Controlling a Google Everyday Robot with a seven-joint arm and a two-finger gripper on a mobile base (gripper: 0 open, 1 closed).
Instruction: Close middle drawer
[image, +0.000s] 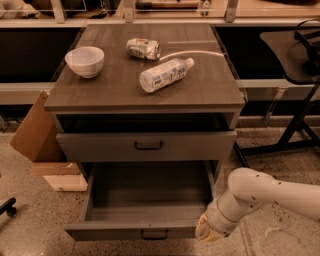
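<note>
The middle drawer (130, 232) is pulled far out of the dark wooden cabinet, and its deep box is empty. Its small bar handle (154, 234) sits at the centre of the front panel, near the bottom edge of the view. My gripper (206, 233) is on the end of the white arm (260, 195), which comes in from the lower right. It is right at the right end of the drawer's front panel. I cannot tell whether it touches the panel.
The top drawer (147, 145) is slightly open above. On the cabinet top (200, 90) are a white bowl (84, 61), a lying plastic bottle (165, 74) and a crushed can (143, 48). Cardboard boxes (37, 130) stand to the left and a black stand (295, 100) to the right.
</note>
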